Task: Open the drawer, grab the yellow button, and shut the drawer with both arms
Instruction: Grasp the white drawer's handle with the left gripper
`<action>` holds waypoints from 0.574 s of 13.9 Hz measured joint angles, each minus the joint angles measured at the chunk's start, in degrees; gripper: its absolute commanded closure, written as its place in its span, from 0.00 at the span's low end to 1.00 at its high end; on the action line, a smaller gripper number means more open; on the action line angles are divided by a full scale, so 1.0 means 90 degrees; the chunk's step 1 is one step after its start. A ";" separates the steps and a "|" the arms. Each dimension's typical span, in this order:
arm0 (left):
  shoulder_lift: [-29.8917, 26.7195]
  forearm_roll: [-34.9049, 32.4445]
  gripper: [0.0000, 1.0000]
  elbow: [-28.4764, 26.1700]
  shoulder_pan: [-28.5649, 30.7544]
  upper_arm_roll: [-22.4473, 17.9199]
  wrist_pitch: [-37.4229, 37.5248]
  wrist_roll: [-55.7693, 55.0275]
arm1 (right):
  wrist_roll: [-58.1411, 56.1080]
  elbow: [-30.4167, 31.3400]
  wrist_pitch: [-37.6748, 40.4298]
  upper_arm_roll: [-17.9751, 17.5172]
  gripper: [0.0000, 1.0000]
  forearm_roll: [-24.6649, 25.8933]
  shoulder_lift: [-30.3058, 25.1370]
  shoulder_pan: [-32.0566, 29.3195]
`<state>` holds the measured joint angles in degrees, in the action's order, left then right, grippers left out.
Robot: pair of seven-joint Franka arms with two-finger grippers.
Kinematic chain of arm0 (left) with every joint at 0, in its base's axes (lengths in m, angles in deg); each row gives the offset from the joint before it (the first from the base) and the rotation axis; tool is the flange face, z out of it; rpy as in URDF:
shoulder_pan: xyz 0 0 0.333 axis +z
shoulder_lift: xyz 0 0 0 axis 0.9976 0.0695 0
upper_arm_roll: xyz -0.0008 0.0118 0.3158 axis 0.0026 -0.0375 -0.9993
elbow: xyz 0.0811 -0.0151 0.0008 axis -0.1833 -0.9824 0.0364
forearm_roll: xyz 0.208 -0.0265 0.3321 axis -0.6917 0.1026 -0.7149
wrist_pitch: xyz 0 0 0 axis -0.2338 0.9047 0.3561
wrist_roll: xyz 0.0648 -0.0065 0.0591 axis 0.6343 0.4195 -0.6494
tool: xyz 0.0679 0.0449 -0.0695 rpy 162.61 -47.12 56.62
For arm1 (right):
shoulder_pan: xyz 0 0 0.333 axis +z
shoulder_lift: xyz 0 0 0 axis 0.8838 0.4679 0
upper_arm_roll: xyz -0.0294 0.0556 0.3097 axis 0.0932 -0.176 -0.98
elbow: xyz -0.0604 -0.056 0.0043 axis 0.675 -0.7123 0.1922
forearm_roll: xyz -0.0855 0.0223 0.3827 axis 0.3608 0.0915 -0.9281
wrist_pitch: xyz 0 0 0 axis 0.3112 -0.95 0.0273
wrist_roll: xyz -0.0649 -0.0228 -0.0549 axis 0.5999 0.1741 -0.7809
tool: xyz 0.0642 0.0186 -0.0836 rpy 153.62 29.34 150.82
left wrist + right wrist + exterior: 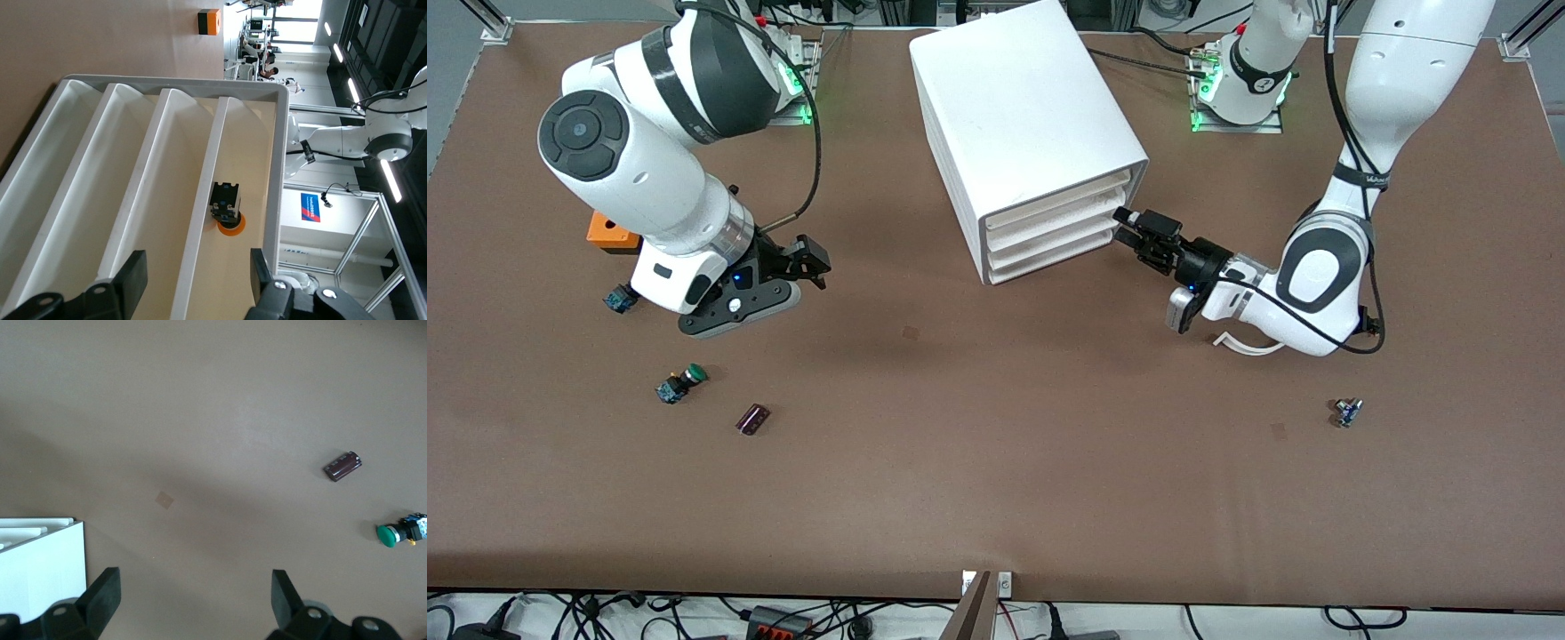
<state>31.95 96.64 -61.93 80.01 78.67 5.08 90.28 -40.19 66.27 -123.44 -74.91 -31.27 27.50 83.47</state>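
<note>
The big white plastic box cabinet (1032, 133) w/ four stacked trays sits at 12 o'clock on the brown table (996, 498) in the front view, its front facing approx. 4 o'clock. The left gripper (1134, 233) is right at that front. In the left wrist view its fingers (133, 283) are apart, one on each side of the front lip of the shallow white tray drawer (200, 200), not visibly pinching it yet. The small button w/ yellow-orange cap on a dark body (227, 210) lies inside that drawer, just past the lip, in the tray next to the cabinet's outer wall (prob. the top one). The right gripper (805, 262) hangs over bare table at approx. 9 o'clock from the cabinet, fingers (100, 590) spread wide w/ nothing between them; that arm waits. At 7 o'clock from it lies a green-capped button (680, 384), w/ a dark maroon cylinder (752, 419) just beside that at 4 o'clock. An orange block (609, 233) sits at 9 o'clock from the right gripper. Progress looks early: the drawer fronts look flush in the front view, so the pull seems not yet begun. Left to do: grip the lip, pull the drawer out, pick the button (likely w/ the right arm), then push the drawer shut.
</note>
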 measured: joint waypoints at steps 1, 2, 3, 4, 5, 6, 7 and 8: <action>0.0003 0.0032 0.31 -0.0079 -0.0029 0.0000 -0.0027 0.0229 | 0.0003 0.0000 -0.0005 0.0002 0.00 -0.0024 0.0006 0.0000; 0.0004 0.0165 0.32 -0.0220 -0.0058 0.0000 -0.0051 0.0422 | 0.0004 0.0000 -0.0007 0.0007 0.00 -0.0037 0.0010 0.0000; 0.0005 0.0346 0.32 -0.0376 -0.0097 0.0003 -0.0062 0.0549 | 0.0005 0.0000 -0.0008 0.0011 0.00 -0.0040 0.0012 0.0000; 0.0005 0.0494 0.33 -0.0521 -0.0153 0.0012 -0.0085 0.0641 | 0.0007 0.0000 -0.0008 0.0013 0.00 -0.0040 0.0013 0.0000; 0.0004 0.0597 0.35 -0.0649 -0.0213 0.0028 -0.0151 0.0762 | 0.0009 0.0000 -0.0008 0.0016 0.00 -0.0041 0.0014 0.0000; 0.0004 0.0661 0.36 -0.0756 -0.0254 0.0078 -0.0245 0.0923 | 0.0011 0.0000 -0.0008 0.0016 0.00 -0.0043 0.0014 0.0000; 0.0004 0.0699 0.39 -0.0833 -0.0264 0.0168 -0.0329 0.1044 | 0.0015 0.0000 -0.0008 0.0016 0.00 -0.0054 0.0015 0.0000; 0.0004 0.0729 0.42 -0.0886 -0.0268 0.0265 -0.0402 0.1115 | 0.0018 0.0000 -0.0008 0.0018 0.00 -0.0089 0.0015 0.0000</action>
<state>31.98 103.20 -69.91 77.61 81.06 1.47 100.31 -40.02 66.27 -123.51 -74.75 -32.07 27.64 83.46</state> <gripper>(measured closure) 0.361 0.000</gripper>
